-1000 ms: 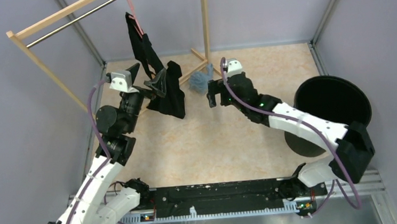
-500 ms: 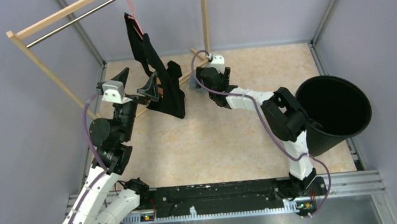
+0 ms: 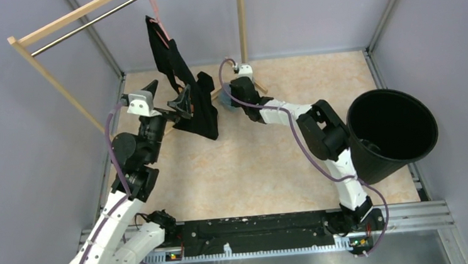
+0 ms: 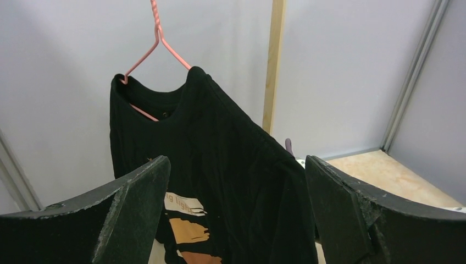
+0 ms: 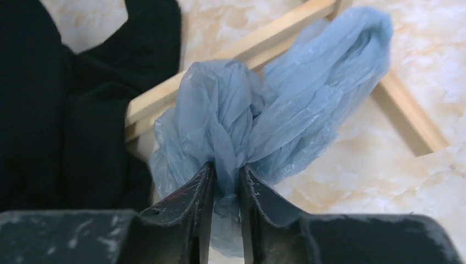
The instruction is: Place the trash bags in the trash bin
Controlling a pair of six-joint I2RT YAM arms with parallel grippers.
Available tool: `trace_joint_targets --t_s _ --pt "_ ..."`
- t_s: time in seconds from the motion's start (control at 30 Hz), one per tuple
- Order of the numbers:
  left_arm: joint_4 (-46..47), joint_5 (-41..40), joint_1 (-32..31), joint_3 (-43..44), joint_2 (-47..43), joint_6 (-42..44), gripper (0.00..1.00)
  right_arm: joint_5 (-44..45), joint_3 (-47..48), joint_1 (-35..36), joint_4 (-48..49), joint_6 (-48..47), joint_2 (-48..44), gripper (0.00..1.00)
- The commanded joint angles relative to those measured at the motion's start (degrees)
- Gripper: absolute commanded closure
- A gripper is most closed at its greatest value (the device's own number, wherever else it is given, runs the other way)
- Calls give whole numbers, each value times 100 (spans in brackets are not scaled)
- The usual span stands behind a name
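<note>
The trash bag (image 5: 286, 104), a crumpled pale blue film, lies on the floor against the wooden rack's foot (image 5: 275, 33). My right gripper (image 5: 226, 168) is shut on a bunched fold of it. From above, only a bit of the bag (image 3: 227, 104) shows beside the right gripper (image 3: 236, 99), which is stretched out far. The black trash bin (image 3: 379, 165) stands upright at the right, by the right arm's elbow, its mouth facing up. My left gripper (image 3: 167, 94) is open and holds nothing, facing the hanging garment.
A black garment (image 4: 220, 143) with orange patches hangs on a pink hanger (image 4: 156, 38) from the wooden rack (image 3: 53, 29), close in front of the left gripper (image 4: 236, 160). The rack's post (image 3: 241, 18) rises just behind the bag. Grey walls enclose the floor.
The right arm reached left and farther out to the bag, and its jaws closed on it. The bin stayed upright. The left gripper shifted only slightly.
</note>
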Motion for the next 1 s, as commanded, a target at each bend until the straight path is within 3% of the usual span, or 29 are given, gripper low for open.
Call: trace_joint_targets --t_s 0.0,0.17,0.23,0.3,0.37,0.47,0.63,0.73,0.87,0.97 --pt "206 65 -18 114 -39 -320 2 -909 -275 -4 11 -224 -551 82" --pt "83 -201 -26 130 61 -641 2 -1708 -2206 295 648 -55 -2105 84" --pt "-880 -523 -27 497 85 -1463 2 -1947 -2781 456 589 89 -2783 85" --pt "-2669 -528 -27 882 -27 -2462 2 -2366 -3321 729 410 81 -3440 86" --pt "-3527 -161 -28 787 -376 -3045 2 -2452 -3973 1177 289 7 -4128 86" --pt "-3858 412 -19 31 -1264 -3457 2 -2175 -5035 1882 440 118 -5038 86" --pt "-4790 1625 -21 -729 -2289 -4273 2 -2345 -6071 2190 979 715 -5734 86" --pt "-4897 2651 -19 -1155 -2336 -4635 2 -2395 -6164 2284 962 738 -5933 85" --pt "-4220 3920 -33 -2126 -2072 -5086 2 -2183 -6252 2309 880 809 -5912 77" --pt "-3972 3633 -224 -2549 -2011 -5277 2 -2357 -6257 2311 937 945 -5791 58"
